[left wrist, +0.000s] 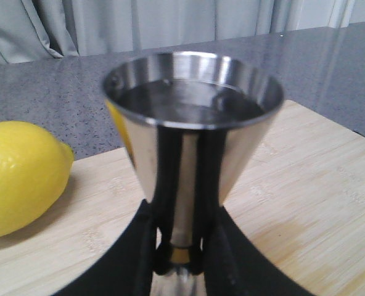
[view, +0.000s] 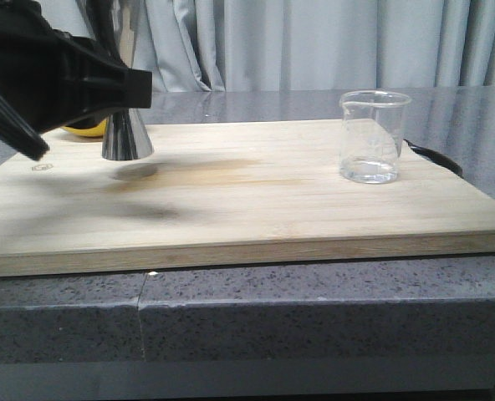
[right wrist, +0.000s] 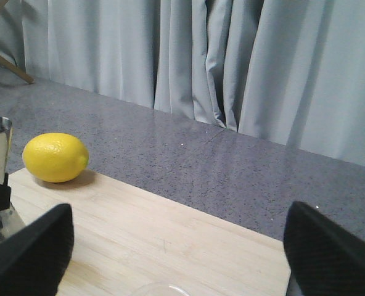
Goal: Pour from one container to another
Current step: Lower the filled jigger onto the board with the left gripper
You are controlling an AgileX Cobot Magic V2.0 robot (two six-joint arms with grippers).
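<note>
Steel hourglass jigger: clamped at its waist in my left claw, lifted off the board.
Risk: liquid (near brim) slops if I tilt.
Right claw: spread open, empty.

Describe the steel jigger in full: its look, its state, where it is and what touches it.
The jigger is a shiny steel double cone with a narrow brass-toned waist. It stands upright, and the front view shows its base lifted just clear of the wooden board, with its shadow beneath. The left gripper is shut on its waist, black fingers running up the upper cone. Its top cup looks filled with clear liquid nearly to the rim. A lemon lies close behind it, apart from it.
</note>
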